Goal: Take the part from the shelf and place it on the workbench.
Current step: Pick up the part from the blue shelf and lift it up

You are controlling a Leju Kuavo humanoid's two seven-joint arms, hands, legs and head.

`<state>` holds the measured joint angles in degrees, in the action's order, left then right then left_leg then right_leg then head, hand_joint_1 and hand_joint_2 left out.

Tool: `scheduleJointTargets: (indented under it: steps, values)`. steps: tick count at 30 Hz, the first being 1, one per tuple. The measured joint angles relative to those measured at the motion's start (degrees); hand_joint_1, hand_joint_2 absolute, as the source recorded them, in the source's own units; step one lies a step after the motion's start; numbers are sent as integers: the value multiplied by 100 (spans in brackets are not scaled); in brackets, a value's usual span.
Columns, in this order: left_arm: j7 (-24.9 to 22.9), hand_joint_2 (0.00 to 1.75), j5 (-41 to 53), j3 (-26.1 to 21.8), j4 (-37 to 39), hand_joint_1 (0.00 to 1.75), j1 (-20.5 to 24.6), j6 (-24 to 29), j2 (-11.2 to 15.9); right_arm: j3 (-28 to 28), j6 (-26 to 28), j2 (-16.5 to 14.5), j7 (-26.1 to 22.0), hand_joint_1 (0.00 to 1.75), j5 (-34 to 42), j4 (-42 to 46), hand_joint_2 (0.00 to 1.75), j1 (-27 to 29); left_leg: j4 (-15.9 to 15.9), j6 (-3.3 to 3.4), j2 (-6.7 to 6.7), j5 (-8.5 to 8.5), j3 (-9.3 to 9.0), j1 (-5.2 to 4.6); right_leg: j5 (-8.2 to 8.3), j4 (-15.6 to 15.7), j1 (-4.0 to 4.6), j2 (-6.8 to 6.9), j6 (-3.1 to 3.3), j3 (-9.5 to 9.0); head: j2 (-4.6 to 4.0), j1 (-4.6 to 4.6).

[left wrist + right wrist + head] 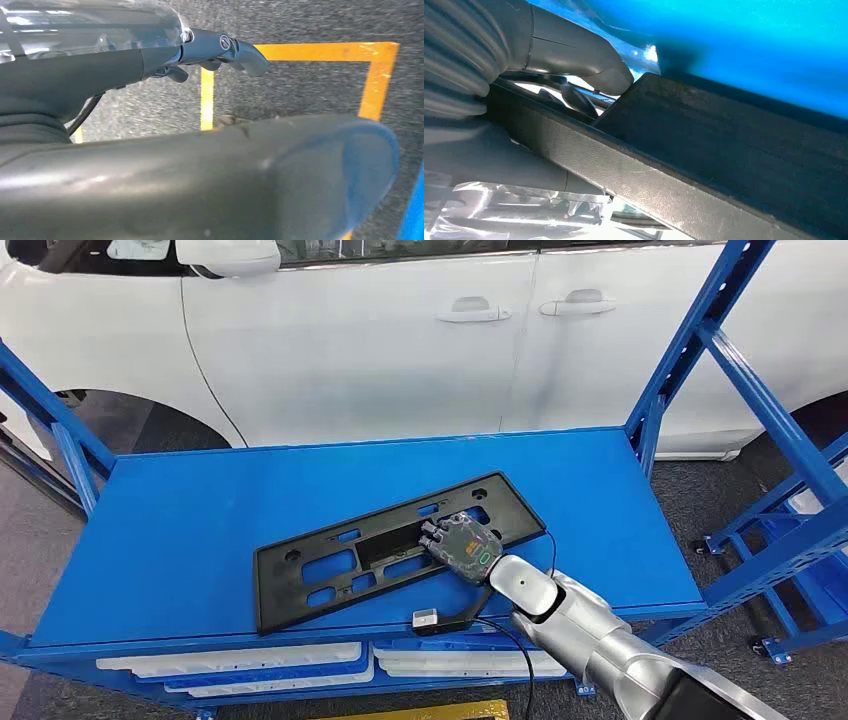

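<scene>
One black part (pixel 395 550) lies on the blue shelf (pixel 200 530), gripped by the right hand (pixel 465 545).

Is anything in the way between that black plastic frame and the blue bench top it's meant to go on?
Nothing visible does. The black frame already lies on the blue workbench, and the right hand grips its near edge. The bench surface around it is bare.

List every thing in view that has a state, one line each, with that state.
black plastic part: lying flat on the blue surface, held at its near right end.
right hand: gripping the part, thumb over its edge.
left hand: holding nothing, fingers open, hanging above the floor.
car doors: closed.
</scene>
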<state>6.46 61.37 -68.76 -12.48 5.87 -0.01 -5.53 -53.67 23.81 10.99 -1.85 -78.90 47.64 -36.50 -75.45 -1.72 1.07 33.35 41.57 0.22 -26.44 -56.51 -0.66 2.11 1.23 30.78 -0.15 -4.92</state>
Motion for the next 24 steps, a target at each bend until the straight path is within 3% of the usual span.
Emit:
scheduleJointTargets:
  steps: [1,2,4,6,7,11,13,15,16,17,18,20,21,22,24]
  values:
    - [47,58,0,0,0,0,-5,-14,1,0,0,0,-5,175,12,1,175,0,35,-6,-2,-52,-14,5,-1,-1,-2,-1,-1,-2,0,0]
    - [103,87,0,0,0,0,-8,-29,3,1,0,0,-10,175,25,2,175,0,156,-11,-3,-140,-73,12,-4,-4,-5,-3,-4,-5,0,0]
    - [332,175,-2,0,0,0,-13,-86,13,4,2,0,-33,175,74,10,175,-2,851,-31,-2,-528,-419,44,-25,-24,-17,-14,-32,-19,0,0]
    - [519,175,-4,1,0,0,-10,-141,19,19,8,3,-68,175,120,22,175,-9,1582,5,19,-801,-771,56,-61,-67,-2,-44,-89,-29,0,1]
    - [568,175,-5,1,0,0,-11,-159,20,30,8,5,-87,175,140,27,175,-15,1745,46,28,-838,-842,50,-70,-77,5,-58,-121,-31,0,1]
    - [638,175,-18,0,0,0,-23,-201,21,92,2,11,-188,175,295,44,175,-23,1815,230,26,-875,-861,35,-151,-156,-10,-88,-237,7,0,0]
    - [711,175,-17,0,0,0,-17,-253,24,191,-67,11,-470,175,754,120,175,9,1834,285,27,-903,-859,44,-475,-685,-25,-112,-260,245,0,1]
    - [807,175,-7,1,0,0,-18,-314,31,340,-230,13,-883,175,1403,288,175,105,1832,304,28,-907,-842,33,-837,-1517,-26,-136,-267,633,0,1]
    - [834,175,-2,1,0,0,-24,-337,34,407,-309,14,-1017,175,1624,386,175,157,1831,306,29,-905,-841,28,-892,-1787,-26,-141,-265,769,0,1]
    - [851,175,1,1,0,0,-29,-353,37,463,-371,16,-1095,175,1762,482,175,195,1830,306,30,-901,-846,25,-832,-1843,-25,-145,-256,809,0,1]
    - [857,175,2,1,0,0,-33,-362,38,506,-411,17,-1117,175,1823,560,175,214,1829,301,30,-896,-858,23,-669,-1662,-25,-145,-240,740,0,1]
    - [862,175,3,2,0,0,-30,-370,38,575,-448,17,-1123,175,1876,681,175,225,1827,282,27,-881,-887,16,-230,-839,-10,-114,-181,373,0,1]
    - [864,175,5,2,0,0,-29,-373,38,602,-453,17,-1123,175,1887,727,175,230,1818,263,26,-872,-886,6,-94,-461,5,-93,-155,209,0,1]
    - [866,175,9,2,0,0,-29,-374,38,619,-455,17,-1130,175,1899,770,175,238,1812,240,24,-868,-875,-3,-25,-213,22,-77,-136,109,0,1]
    - [866,175,21,3,0,0,-32,-374,39,652,-453,17,-1280,175,2089,864,175,274,1810,181,19,-873,-847,-8,-30,-95,46,-78,-119,86,0,0]
